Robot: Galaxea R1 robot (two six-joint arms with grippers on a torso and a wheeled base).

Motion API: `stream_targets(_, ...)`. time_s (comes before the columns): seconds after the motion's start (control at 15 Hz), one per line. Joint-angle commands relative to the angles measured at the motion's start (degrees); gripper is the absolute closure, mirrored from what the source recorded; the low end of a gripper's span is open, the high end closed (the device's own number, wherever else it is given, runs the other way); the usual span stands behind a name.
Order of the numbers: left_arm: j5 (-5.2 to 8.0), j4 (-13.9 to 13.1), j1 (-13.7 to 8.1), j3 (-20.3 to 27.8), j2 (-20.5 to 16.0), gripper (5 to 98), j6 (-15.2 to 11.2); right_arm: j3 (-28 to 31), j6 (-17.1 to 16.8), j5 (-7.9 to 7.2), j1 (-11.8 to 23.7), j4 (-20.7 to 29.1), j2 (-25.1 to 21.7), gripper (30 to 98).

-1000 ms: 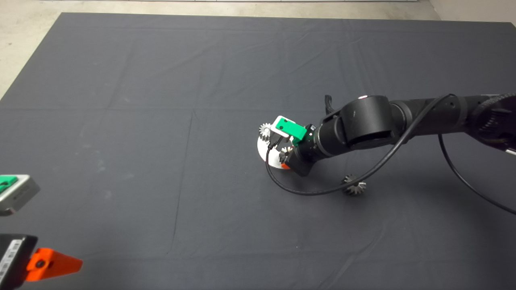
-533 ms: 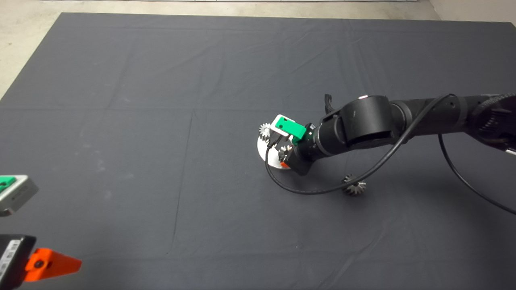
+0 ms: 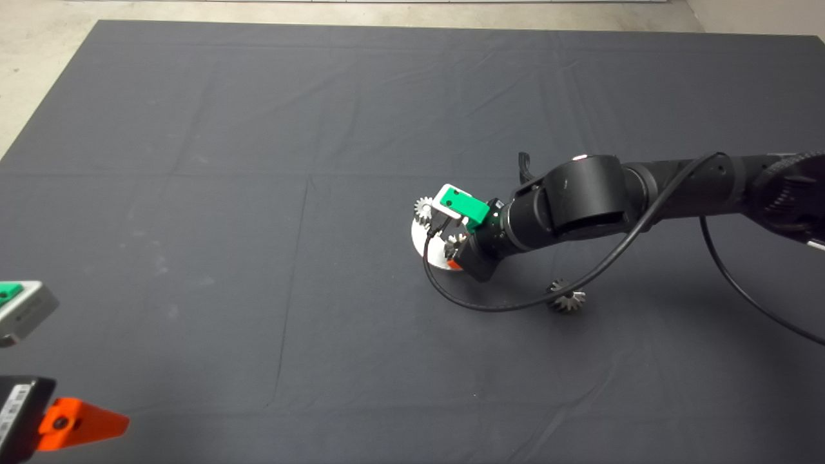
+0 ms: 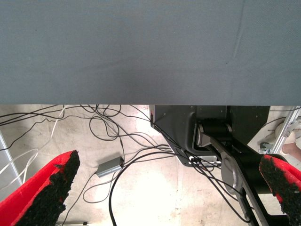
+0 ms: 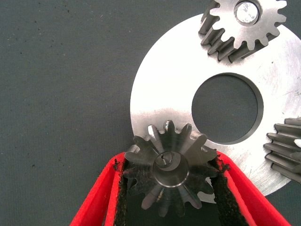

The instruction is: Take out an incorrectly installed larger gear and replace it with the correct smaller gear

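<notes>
Gears are what you count here, and there are four. The right gripper (image 5: 169, 162) is clenched on the smaller gear (image 5: 170, 175), with its black pads pressed against the teeth on two opposite sides. It probably holds the gear that way so the hub stays free to drop onto a post. You hold that gear over the rim of the round silver plate (image 5: 160, 94), which sits a little right of the tabletop's (image 3: 258, 129) middle. I cannot tell whether the gear is seated yet or only resting on the rim.

Two bright silver gears (image 5: 244, 23) (image 5: 287, 146) stand on the plate around its single centre hole. That leaves the spot under your grasp as the likely third place.

The larger gear (image 3: 567, 301) lies flat on the tabletop, apart from the plate, toward the near edge and to the right. The arm's cable crosses just beside it. It looks set aside there so it stays clear of your work, so the removal appears done.

There is one plate and two grippers. Your left gripper (image 4: 169, 162) waits at the near left corner, its fingers spread wide and empty.
</notes>
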Motion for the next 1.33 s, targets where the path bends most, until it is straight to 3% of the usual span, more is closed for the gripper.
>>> stream_targets(0.0,2.33,-1.06,-0.29,0.97,-0.29,5.5,-0.01,0.60,0.36,0.56,0.97,-2.21,-0.16,88.1)
stream_targets(1.27,2.33,-1.06,-0.29,0.97,-0.37,5.5,0.07,0.68,0.86,0.47,-0.08,-3.17,-0.33,88.0)
